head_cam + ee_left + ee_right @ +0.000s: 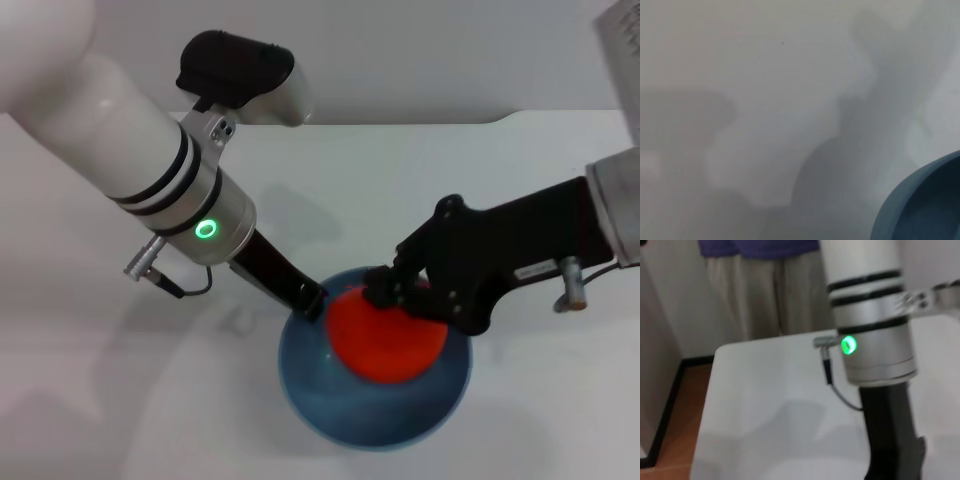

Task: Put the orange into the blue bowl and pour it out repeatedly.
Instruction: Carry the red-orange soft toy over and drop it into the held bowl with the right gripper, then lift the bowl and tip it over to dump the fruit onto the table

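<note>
White table (450, 190); person in beige trousers (765, 295) behind its far edge; wooden floor (682, 440).

A bright red-orange cloth (388, 345) sits inside the light-blue glossy blue bowl (330, 385) at the lower centre of the head view, lying toward the bowl's upper right side with its top partly hidden. The round bowl rests upright; its curved rim also shows at the left wrist view's lower right corner (900, 200).

White arms, black bands, silver wrist, green ring light (206, 229), black pincers.
</note>
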{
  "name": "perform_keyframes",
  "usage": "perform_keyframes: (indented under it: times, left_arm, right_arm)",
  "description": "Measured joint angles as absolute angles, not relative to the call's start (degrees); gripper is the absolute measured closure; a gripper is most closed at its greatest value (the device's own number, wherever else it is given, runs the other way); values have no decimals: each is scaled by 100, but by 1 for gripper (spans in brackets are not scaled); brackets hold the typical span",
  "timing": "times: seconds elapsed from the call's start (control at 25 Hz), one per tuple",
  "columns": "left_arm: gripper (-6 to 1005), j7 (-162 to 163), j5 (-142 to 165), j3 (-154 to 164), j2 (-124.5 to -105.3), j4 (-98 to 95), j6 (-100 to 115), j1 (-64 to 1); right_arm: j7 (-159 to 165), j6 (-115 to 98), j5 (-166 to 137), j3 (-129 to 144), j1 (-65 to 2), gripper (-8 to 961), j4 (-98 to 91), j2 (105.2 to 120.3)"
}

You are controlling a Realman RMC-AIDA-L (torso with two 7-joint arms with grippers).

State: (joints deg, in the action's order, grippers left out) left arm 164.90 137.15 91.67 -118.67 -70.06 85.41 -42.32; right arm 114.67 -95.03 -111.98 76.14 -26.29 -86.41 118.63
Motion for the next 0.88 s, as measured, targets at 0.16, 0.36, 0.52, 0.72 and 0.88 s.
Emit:
perform_keyframes:
  times: [0.16,0.36,0.52,0.72,0.88]
  left_arm:
    - [999,16489,13713,9124,-11849,-7028,8512,-4255]
    - [1000,16478,13729,9122,-11838,-7037,8501,-4267]
    - [1000,16424,13834,9120,-11820,-7084,8349,-4211]
    - [999,15880,14090,9127,-11802,-7876,7540,-3569]
    - [999,15166,14034,9253,-11803,-8878,6408,-2585]
  right_arm:
    - [11560,-9460,-11307,7586,-2625,904,-8638,11871]
    - [11655,-9461,-11307,7295,-2495,822,-8808,11891]
    - [12083,-9371,-11327,6861,-2401,664,-8897,11898]
    - [12694,-9415,-11583,5931,-2242,488,-8809,11878]
    - [12731,-9514,-11814,5290,-1905,453,-8573,11895]
